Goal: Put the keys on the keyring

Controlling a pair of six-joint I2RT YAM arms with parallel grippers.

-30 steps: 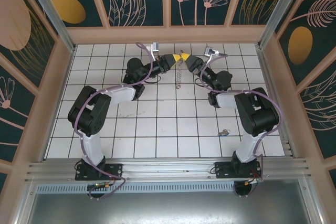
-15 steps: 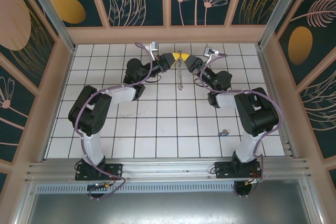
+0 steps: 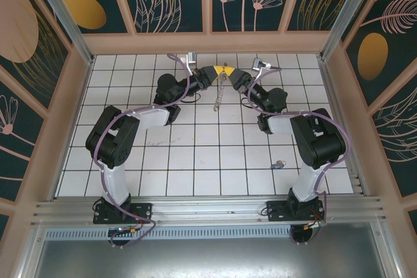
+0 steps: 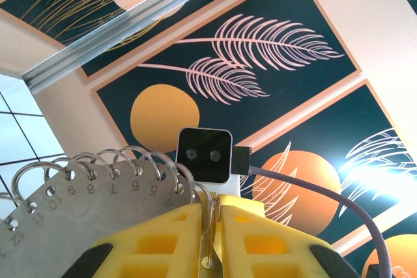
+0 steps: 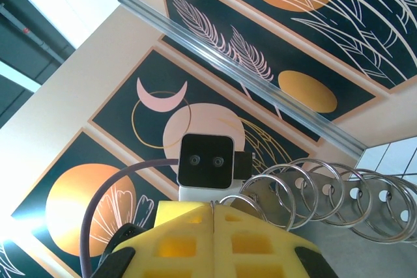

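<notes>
**Steel keyring (image 3: 221,92) gripped between my two hands; keys (image 3: 278,164) lying apart on the bench (image 3: 195,161)**

Top view: my left hand (image 3: 217,71) and right hand (image 3: 232,71) meet tip to tip over the far middle of the white-tiled bench. The keyring runs from that meeting point toward the near side as a short pale chain of rings.

Left wrist view: my yellow fingers (image 4: 156,242) stand almost together, closed on a thin wire of the keyring in the narrow seam between them. To their left rises a grey metal plate (image 4: 65,226) with numbered holes and a ring through each.

Right wrist view: my right hand is clenched, fingers pressed flat together. One ring comes out of the seam at their tips, and the row of rings (image 5: 326,193) fans to the right.

The keys, a small dark cluster with a blue bit, lie on a tile at the near right, beside my right arm (image 3: 319,141) and well apart from the keyring.
</notes>
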